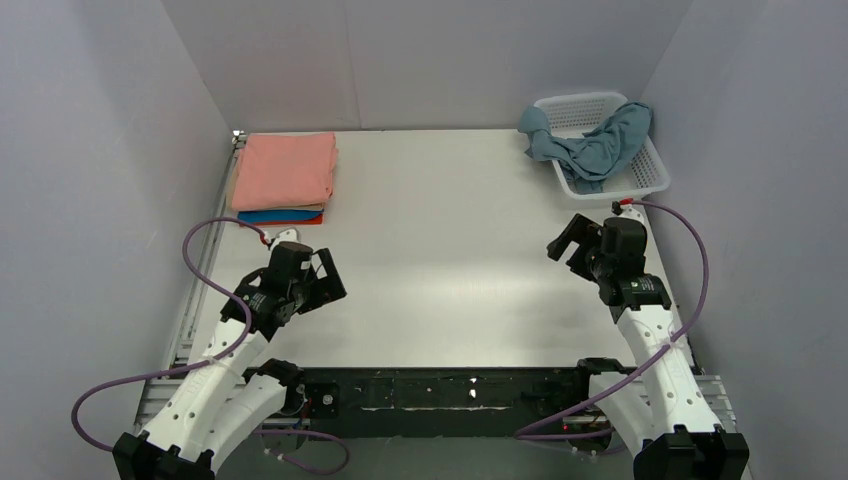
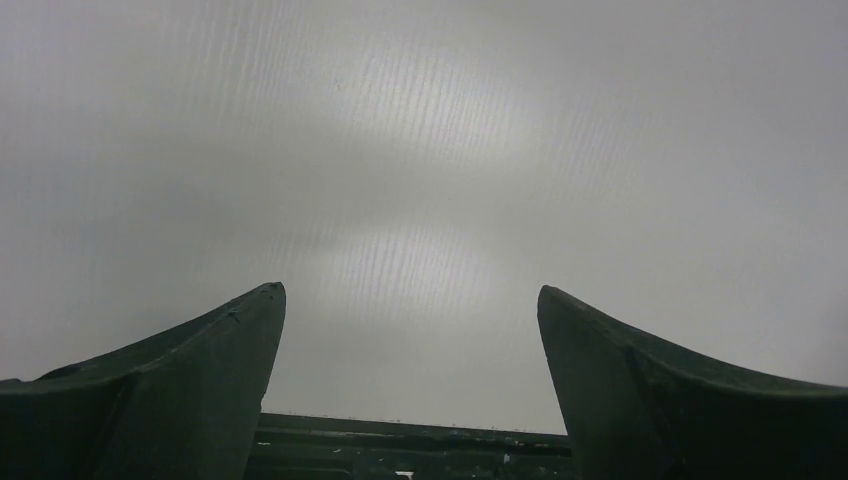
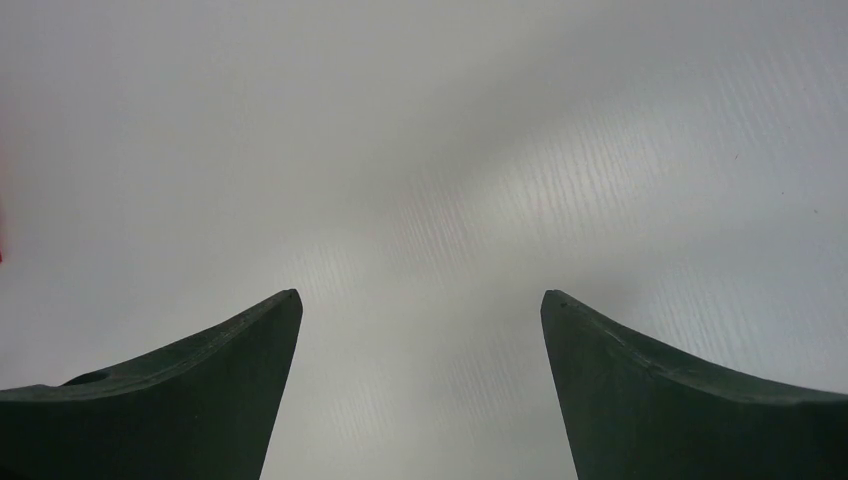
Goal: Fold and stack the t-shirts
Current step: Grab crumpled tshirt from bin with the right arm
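A stack of folded t-shirts lies at the table's far left: a salmon-pink one point(image 1: 285, 170) on top, with an orange edge point(image 1: 300, 208) and a bright blue one point(image 1: 270, 216) beneath. A dusty blue-grey t-shirt point(image 1: 598, 146) hangs crumpled in and over the white basket point(image 1: 655, 175) at the far right. My left gripper point(image 1: 330, 282) is open and empty over the table, near the stack's front. My right gripper point(image 1: 568, 247) is open and empty, in front of the basket. Both wrist views, the left one point(image 2: 411, 295) and the right one point(image 3: 420, 300), show only bare table between the fingers.
Grey walls enclose the table on the left, back and right. The black mounting rail point(image 1: 440, 390) runs along the near edge between the arm bases. Purple cables point(image 1: 195, 255) loop beside each arm.
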Controlling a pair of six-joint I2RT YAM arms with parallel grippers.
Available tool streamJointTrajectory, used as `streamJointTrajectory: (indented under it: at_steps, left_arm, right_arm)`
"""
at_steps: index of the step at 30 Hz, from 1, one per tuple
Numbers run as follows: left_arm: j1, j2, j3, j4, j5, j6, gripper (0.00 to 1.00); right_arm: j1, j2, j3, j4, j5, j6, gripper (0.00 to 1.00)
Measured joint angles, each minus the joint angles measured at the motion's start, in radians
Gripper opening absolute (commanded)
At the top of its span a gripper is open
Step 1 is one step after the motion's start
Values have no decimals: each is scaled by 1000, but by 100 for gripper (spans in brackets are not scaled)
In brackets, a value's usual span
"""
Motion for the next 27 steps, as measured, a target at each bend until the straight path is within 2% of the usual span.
streamJointTrajectory:
  at_steps: [7,15,27]
  left_arm:
    - [0,6,11,-16,-3,-12,98]
    - [0,18,11,-22,-31,-12,98]
    - [0,62,11,-2,-52,-11,98]
  right_arm:
    - [0,101,97,-2,27,12,98]
    - [-22,412,435,2,100,23,98]
    - [-156,1166,1294,-160,134,12,96]
